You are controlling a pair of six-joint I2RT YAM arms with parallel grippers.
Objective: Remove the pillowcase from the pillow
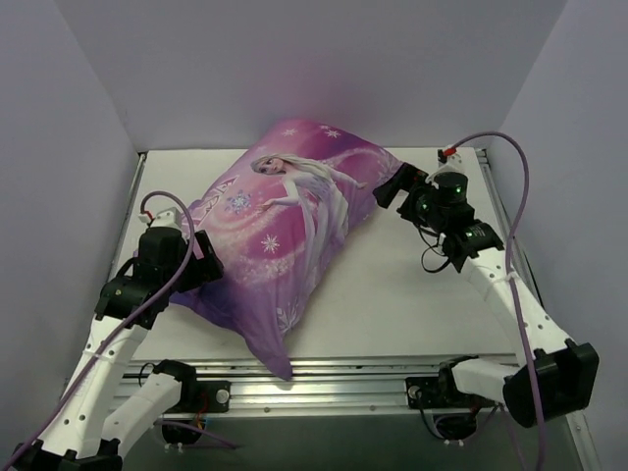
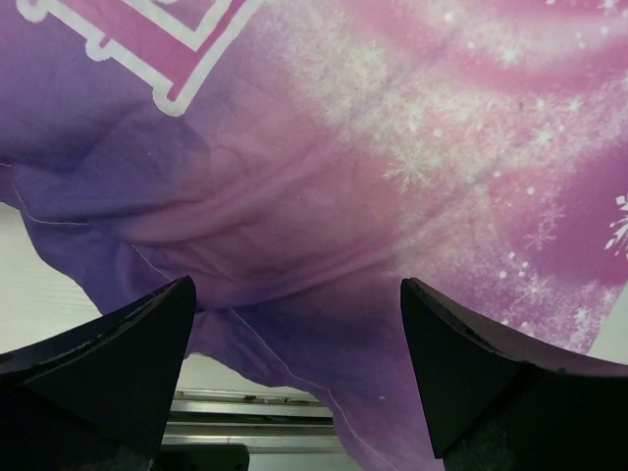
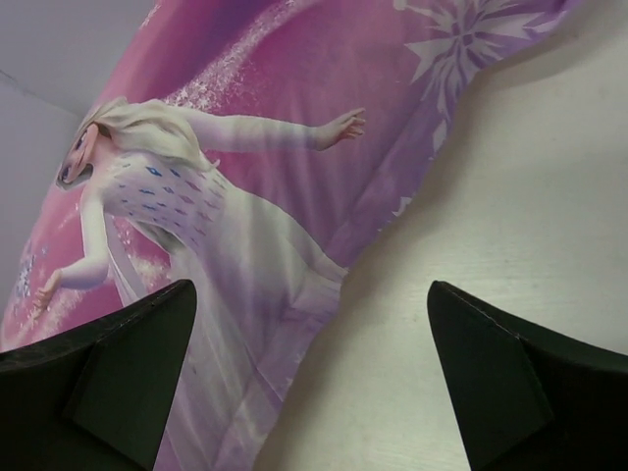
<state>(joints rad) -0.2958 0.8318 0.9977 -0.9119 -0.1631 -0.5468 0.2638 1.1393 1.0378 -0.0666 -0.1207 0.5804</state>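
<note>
Ok, status. Left gripper [image 1: 203,259] [image 2: 296,289]: jaws wide apart, nothing clamped. It sits at 9 o'clock of the pillowcase [image 1: 294,216] [image 2: 392,147] [image 3: 245,128], with its tips right at the fabric's left edge. From the left wrist view, purple-pink cloth fills the gap beyond the tips. I can't tell if the fingers [image 2: 118,343] actually touch it.

Right gripper [image 1: 390,189] [image 3: 311,289]: jaws also wide apart, holding nothing. It is at 2 o'clock of the pillowcase, beside the far right corner. The right wrist view shows the fabric edge and bare table [image 1: 412,294] [image 3: 510,216] between the fingers [image 3: 510,373]. Contact is unclear there too.

The pillowcase is on the table, plump and lying diagonally from 1 o'clock to 7 o'clock. The pillow is inside it, fully hidden by the fabric. The near corner pokes over the table's 6 o'clock edge onto the metal rail [image 1: 373,371].

Writing: pink block letters with a white outline show at 11 o'clock in the left wrist view. They are cropped and unreadable. No brand or label is legible.

Print: one princess figure [image 1: 306,182] [image 3: 186,206] in a white dress, plus several white snowflakes.

Count: 1 pillowcase, 2 arms, 2 grippers.
</note>
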